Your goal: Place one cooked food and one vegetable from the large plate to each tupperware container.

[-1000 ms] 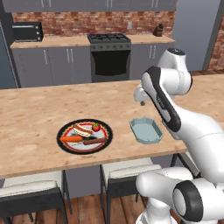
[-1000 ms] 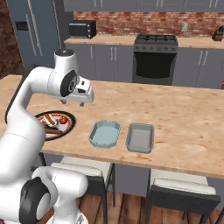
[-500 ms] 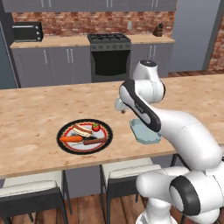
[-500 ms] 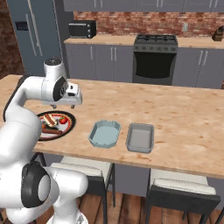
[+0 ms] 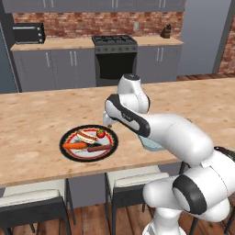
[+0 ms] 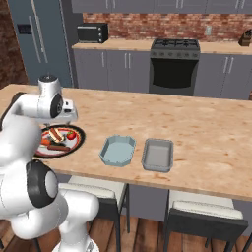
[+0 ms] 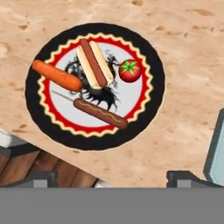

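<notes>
The large plate (image 7: 154, 105) lies near the counter's front edge, with a black rim, red ring and inked white centre. On it are a hot dog in a bun (image 7: 94, 63), a carrot (image 7: 57, 75), a tomato (image 7: 130, 71) and a sausage on a stick (image 7: 99, 113). My gripper (image 7: 113, 178) hangs above the plate's near side, open, with nothing between its fingertips (image 7: 40, 177). In the left base view the gripper (image 5: 109, 121) is over the plate's (image 5: 63, 146) right rim. A pale blue tupperware container (image 6: 118, 150) and a grey one (image 6: 158, 155) sit empty to the right of the plate (image 6: 78, 142).
The wooden counter's front edge (image 7: 65, 159) runs just below the plate, with stools (image 5: 133, 181) under it. My arm covers most of the blue container (image 5: 151, 145) in the left base view. A stove (image 6: 174, 66) and cabinets stand behind.
The arm has swung left from above the blue container to over the plate. The jaws have stayed open.
</notes>
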Available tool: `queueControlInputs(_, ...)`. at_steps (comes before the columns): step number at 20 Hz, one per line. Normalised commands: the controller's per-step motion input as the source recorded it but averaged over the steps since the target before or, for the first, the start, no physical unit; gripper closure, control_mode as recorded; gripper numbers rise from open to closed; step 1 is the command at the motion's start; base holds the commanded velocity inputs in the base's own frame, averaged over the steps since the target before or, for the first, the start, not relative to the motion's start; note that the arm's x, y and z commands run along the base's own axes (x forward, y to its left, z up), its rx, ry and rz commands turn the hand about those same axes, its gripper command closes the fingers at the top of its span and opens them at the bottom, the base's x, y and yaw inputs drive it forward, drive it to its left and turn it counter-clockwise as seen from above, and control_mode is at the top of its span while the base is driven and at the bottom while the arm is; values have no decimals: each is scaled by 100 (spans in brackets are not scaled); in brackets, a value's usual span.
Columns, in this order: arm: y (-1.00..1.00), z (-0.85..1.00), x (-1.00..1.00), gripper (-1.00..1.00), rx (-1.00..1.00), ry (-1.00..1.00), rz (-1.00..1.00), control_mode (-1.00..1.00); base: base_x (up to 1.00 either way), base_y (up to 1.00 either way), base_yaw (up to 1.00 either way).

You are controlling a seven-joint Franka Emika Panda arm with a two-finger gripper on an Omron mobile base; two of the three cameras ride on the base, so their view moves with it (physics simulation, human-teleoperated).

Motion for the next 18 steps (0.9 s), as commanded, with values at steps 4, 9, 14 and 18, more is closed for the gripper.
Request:
queueControlInputs(4, 46, -64, 22, -100, -1, 1, 28, -100, 0, 0, 0)
queueControlInputs(9, 18, -60, 29, -100, -6, 3, 33, -100, 0, 0, 0)
queueControlInputs(14, 0, -42, 18, -100, -15, -2, 34, -100, 0, 0, 0)
queueControlInputs(18, 0, -53, 26, -100, -20, 12, 25, -100, 0, 0, 0)
